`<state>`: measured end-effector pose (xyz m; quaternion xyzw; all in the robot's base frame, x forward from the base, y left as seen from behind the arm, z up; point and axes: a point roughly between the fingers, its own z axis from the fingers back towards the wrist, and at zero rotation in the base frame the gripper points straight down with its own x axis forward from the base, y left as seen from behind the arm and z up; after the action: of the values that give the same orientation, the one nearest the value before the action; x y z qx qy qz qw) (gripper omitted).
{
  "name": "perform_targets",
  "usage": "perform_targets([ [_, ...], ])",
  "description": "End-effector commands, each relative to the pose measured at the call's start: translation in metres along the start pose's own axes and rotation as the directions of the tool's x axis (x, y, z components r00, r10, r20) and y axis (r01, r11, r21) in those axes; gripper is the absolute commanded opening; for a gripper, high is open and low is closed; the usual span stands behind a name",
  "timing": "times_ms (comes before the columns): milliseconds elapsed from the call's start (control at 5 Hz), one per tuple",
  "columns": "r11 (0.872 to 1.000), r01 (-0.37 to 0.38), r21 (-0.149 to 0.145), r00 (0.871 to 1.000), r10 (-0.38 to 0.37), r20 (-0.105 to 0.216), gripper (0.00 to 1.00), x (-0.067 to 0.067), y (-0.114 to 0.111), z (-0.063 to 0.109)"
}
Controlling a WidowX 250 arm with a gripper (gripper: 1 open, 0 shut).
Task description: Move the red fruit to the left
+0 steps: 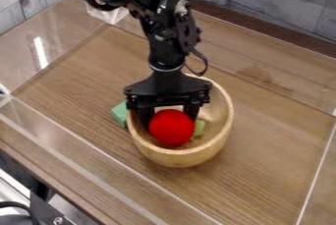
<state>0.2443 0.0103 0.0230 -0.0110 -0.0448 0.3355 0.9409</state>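
The red fruit (pixel 171 127) sits low in the wooden bowl (pixel 221 131) at lower centre of the frame, the claw (pixel 168 114) over it with fingers either side, whether clamped I cannot tell, so the leftward move seems all still to do.

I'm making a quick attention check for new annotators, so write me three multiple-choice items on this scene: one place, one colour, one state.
1. Where is the fruit?
A) on bare table
B) in the bowl
C) on the green block

2. What colour is the gripper?
A) black
B) white
C) yellow

3. How does the bowl stand?
A) upside down
B) on its side
C) upright

Key:
1 B: the fruit sits within the rim of the bowl.
2 A: the gripper is black all over.
3 C: the bowl's open side faces up.
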Motion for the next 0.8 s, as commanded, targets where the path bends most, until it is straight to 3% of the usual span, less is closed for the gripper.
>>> perform_targets([
  [0,1.000,0.007,0.019,1.000,-0.007,-0.017,0.00,-0.005,0.018,-0.007],
  [200,0.999,0.040,0.018,0.999,-0.040,-0.020,0.00,-0.007,0.029,-0.009],
  [600,0.989,0.144,0.015,0.989,-0.144,-0.029,0.00,-0.003,0.028,-0.009],
])
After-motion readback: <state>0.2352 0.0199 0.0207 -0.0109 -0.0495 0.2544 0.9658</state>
